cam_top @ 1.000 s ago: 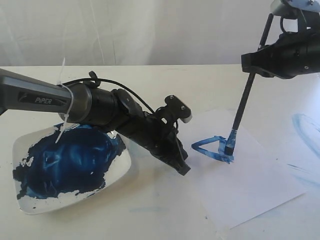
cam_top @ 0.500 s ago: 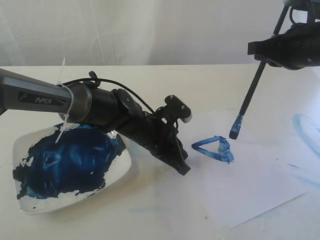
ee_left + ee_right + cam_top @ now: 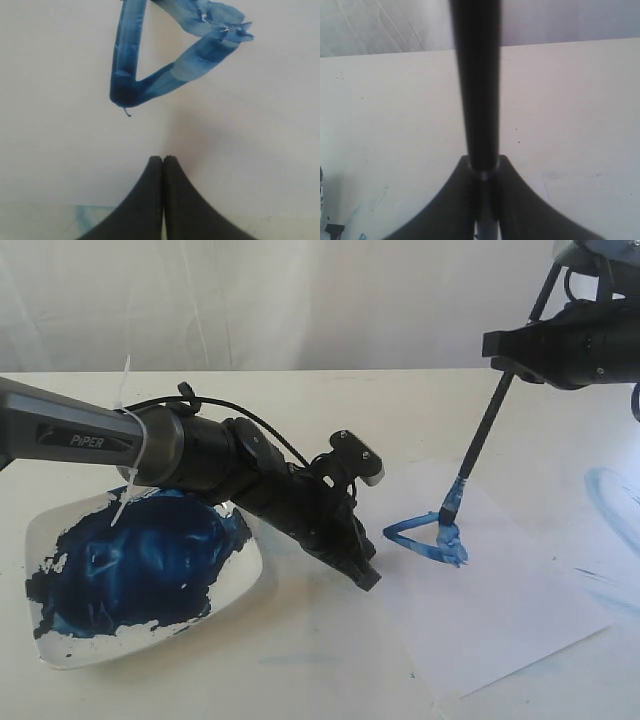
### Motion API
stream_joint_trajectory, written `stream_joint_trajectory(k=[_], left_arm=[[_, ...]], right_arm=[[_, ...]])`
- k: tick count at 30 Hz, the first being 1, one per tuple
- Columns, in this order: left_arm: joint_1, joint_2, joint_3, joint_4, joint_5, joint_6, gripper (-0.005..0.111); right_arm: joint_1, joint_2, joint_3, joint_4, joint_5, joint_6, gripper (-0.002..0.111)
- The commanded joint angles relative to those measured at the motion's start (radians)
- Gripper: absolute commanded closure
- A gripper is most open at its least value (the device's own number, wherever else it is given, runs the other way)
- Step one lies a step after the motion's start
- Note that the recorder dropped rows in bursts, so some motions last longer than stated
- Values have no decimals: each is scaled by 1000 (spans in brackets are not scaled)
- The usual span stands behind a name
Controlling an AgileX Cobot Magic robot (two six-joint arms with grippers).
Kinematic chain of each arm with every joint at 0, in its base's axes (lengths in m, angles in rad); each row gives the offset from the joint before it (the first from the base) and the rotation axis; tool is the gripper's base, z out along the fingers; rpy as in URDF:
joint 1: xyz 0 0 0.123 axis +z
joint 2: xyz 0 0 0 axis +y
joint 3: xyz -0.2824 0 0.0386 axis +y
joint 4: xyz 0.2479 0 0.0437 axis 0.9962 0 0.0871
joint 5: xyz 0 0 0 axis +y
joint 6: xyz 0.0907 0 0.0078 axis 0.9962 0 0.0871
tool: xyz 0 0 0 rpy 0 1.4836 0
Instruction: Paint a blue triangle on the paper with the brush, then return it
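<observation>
**White tabletop, brush tip at the triangle**

Pale curtain folds (image 3: 250, 300) hang behind a white table (image 3: 330, 400). The paper (image 3: 500, 610) lies flat on the table's right half. On the sheet's upper left part sits the blue triangle (image 3: 425, 537), a streaky outline with heavier paint at its right corner.

The right gripper (image 3: 497, 348) hangs high above the sheet, its jaws clamped on the upper handle of the brush (image 3: 480, 445). In the right wrist view the black handle runs straight out from between the two dark fingers (image 3: 455, 200). The brush slants down and to the left. Its blue-stained bristles meet the triangle's upper right corner and seem to touch the paper, though real contact is hard to confirm from this angle.

The left gripper (image 3: 365, 575) reaches low across the table, its tip at the paper's left edge, just beside the triangle. Its jaws are pressed together with nothing between them, as the left wrist view shows.

A white dish (image 3: 250, 580) thick with dark blue paint sits under the left arm, well apart from the sheet. Pale blue smears (image 3: 610, 490) mark the table at far right.
</observation>
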State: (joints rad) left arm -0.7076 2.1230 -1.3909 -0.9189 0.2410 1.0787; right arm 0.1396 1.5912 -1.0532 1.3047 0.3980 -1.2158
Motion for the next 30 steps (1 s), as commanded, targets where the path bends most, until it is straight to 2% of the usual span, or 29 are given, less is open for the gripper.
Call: stream_joint_trajectory(k=[1,6,9,18,24,30], left_arm=[[-3,-5,2,-7,16,1,107],[-3,-5,2,-7,16,1,107],[-3,-5,2,-7,16,1,107],[-3,-5,2,-7,16,1,107],[-3,-5,2,-7,16,1,107],[-3,-5,2,-7,16,1,107]], right_arm=[[-6,-1,-5,1,6,-13,108],[-6,-1,-5,-9,46,-11,108],[-6,-5,-5,-99,49,56,108],[-6,-23,-5,-120,75,88,108],[-6,-25,-5,-243,78,205,108],[-6,-25,-5,-252,131,221,108]])
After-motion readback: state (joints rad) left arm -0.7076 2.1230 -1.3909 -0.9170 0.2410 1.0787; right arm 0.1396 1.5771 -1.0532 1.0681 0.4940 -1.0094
